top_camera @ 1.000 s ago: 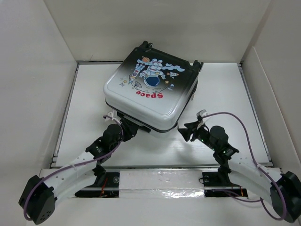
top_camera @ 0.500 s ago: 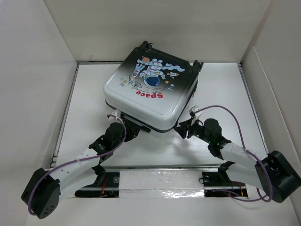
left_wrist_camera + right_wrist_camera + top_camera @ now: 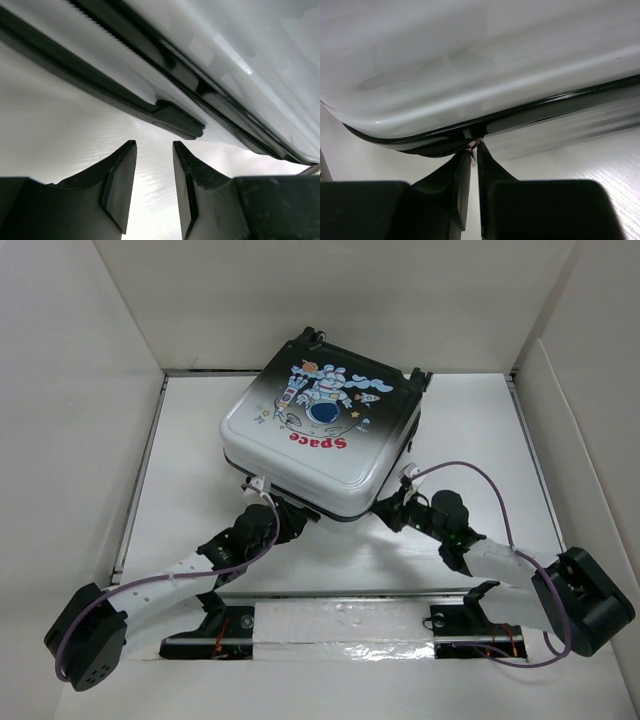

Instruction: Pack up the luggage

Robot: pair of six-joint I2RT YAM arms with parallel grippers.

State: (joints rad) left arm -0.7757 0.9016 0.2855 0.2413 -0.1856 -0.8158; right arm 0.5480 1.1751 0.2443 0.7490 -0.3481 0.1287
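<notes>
The suitcase (image 3: 320, 420) lies flat and closed in the middle of the table (image 3: 480, 440), printed side up and turned at an angle, its white end toward the arms.

Over the last second the right gripper (image 3: 474, 150) has been shifted a little at the near right corner of the case. In its own view the fingers are seen all but closed, pinched on a small metal tab at the seam, which is taken to be the zip pull (image 3: 473, 144).

The left gripper (image 3: 285, 518) has been slid a little to the right along the near edge. It is held released, the two fingers apart with nothing between them, and is pointed at a black bar (image 3: 172, 120) on the case's side (a handle or a trim strip, it cannot be told which). The case itself has not been shifted meanwhile.

From this it is judged that the filling is done and only the fastening remains. The pull has been caught, so the zip can next be drawn along the seam. The left gripper is placed where the case could be steadied against that tug. How much of the zip is already run shut cannot be made out.
</notes>
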